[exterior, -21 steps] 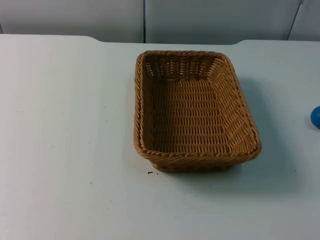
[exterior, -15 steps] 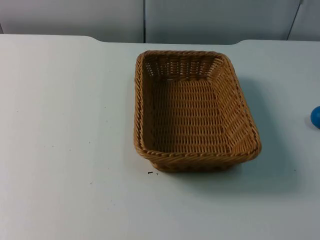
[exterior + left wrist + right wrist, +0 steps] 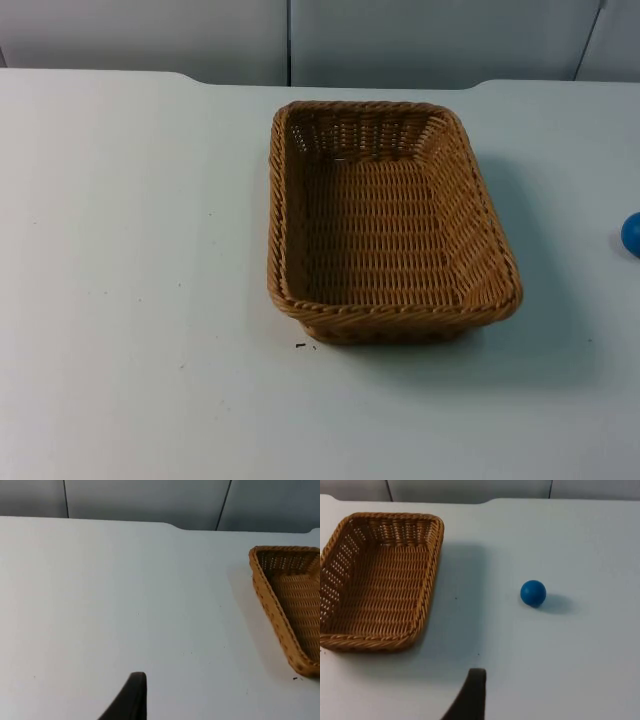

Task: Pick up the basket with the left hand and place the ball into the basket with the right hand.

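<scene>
The woven tan basket sits flat on the white table, open side up, a little right of centre in the top view. It is rectangular, and its long axis runs from the near edge of the table toward the grey partition wall, skewed slightly. The blue ball rests on the table to the basket's right, well apart from it. One black fingertip of the left gripper hangs over bare table left of the basket; one fingertip of the right gripper hangs over the table near the basket's front corner. Whether either gripper's fingers are spread or closed cannot be told.
</scene>
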